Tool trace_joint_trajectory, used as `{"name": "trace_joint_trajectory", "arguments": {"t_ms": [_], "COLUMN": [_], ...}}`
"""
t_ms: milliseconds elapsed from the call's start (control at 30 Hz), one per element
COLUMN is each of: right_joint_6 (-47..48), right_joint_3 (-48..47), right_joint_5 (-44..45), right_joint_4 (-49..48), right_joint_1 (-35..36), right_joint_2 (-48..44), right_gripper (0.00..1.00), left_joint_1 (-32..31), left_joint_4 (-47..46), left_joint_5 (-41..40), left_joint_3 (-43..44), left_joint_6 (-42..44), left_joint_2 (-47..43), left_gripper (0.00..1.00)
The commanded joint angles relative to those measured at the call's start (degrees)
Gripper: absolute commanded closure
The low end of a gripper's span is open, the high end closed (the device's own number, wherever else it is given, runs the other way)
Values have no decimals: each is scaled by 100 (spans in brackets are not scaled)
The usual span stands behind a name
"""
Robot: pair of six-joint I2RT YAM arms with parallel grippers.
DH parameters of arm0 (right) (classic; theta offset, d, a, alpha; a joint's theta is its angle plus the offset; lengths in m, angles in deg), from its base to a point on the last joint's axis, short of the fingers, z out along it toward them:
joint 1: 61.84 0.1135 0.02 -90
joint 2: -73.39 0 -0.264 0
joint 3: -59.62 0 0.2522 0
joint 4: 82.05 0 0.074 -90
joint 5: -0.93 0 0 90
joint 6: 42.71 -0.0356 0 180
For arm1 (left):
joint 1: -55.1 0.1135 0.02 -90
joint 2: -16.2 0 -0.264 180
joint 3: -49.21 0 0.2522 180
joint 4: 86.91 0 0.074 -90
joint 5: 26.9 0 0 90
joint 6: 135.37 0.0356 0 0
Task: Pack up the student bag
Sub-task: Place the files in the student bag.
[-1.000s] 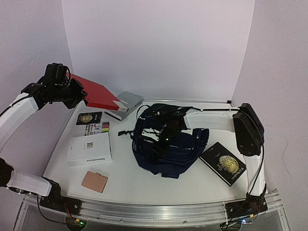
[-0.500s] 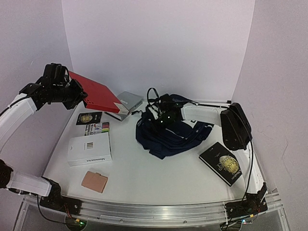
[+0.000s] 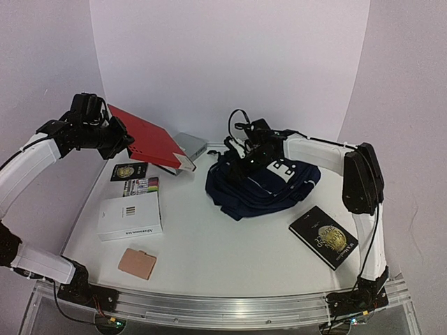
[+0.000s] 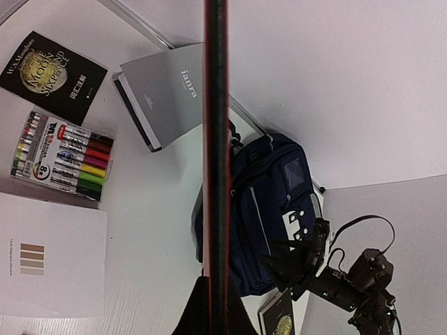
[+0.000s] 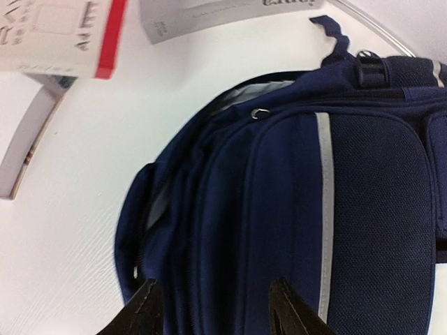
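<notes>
Packing looks barely begun. The student bag [image 3: 269,190] lies slumped on its side toward the back right of the white table [image 3: 216,248], and no item can be seen inside it. The right wrist view shows a strip of pale lining along its upper seam, so the main zip seems at least partly undone (how wide the mouth gapes cannot be told from here). The right gripper [image 5: 215,294] hangs just over the bag with its fingers standing moderately apart and nothing between them. The left gripper [image 3: 122,141] is clamped on the edge of a red book [image 3: 150,139], carried tilted in the air at the back left, above the grey book [image 3: 190,145] and well apart from the bag. That book is probably the first load, which would mean the right arm is there to spread or steady the opening. Everything else is loose on the table: a small black booklet [image 3: 129,171], a pack of coloured markers [image 3: 140,186], a white book [image 3: 130,215] and a tan pad [image 3: 137,264] on the left, plus the black book with a gold emblem [image 3: 324,236] just right of the bag. So nearly the whole job remains.
</notes>
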Motion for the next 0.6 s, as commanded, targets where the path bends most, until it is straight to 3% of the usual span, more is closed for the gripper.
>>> {"name": "trace_joint_trajectory", "arguments": {"t_ms": [0,167,300,500,567], "right_joint_6": [366,415,561,615,678], "right_joint_3": [-163,-436,-486,-603,-656], "right_joint_5": [39,964,1586,1770,1559], "right_joint_4": [479,504,475,492,612], "right_joint_1": [151,210,200,194,198], "right_joint_2": [70,645,821,1147,1263], "right_gripper": [46,37,36,43,40], "left_joint_1": [4,3,4,6,4], "left_joint_4": [-963,-917,-872,-938,-933], "left_joint_5": [86,165,224,179,133], "left_joint_3": [-4,169,125,-107,-126], "left_joint_6": [96,287,370,340,367], "left_joint_2": [-167,-44,-54,-253,-282], "left_gripper": [100,100,100,100,100]}}
